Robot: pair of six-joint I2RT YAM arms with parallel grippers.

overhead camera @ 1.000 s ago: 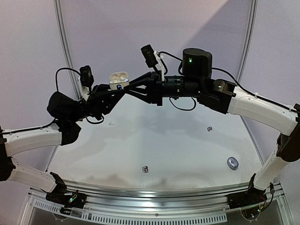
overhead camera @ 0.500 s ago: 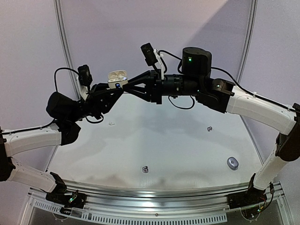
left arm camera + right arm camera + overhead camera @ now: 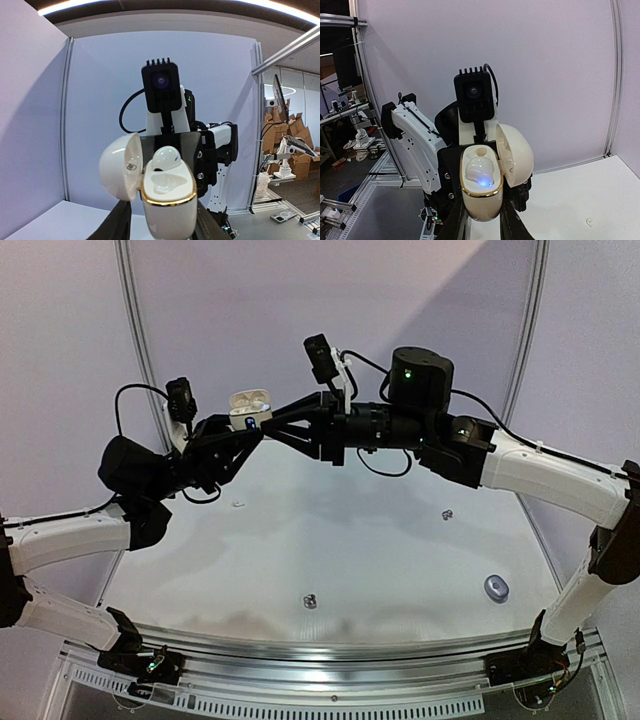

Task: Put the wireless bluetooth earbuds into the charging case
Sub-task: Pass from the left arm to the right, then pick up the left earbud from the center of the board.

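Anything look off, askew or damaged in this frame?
One thing: the white earbud in the open charging case bulges above the gold rim in the left wrist view, so it may not be fully seated. The socket beside it looks empty. Nothing looks spilled or damaged.

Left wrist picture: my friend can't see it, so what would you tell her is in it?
An open white charging case with a gold rim fills the middle, lid swung aside, one white earbud seated inside and the nearer pocket empty. Dark fingers flank its base, and the other arm's black wrist camera stares back from behind.
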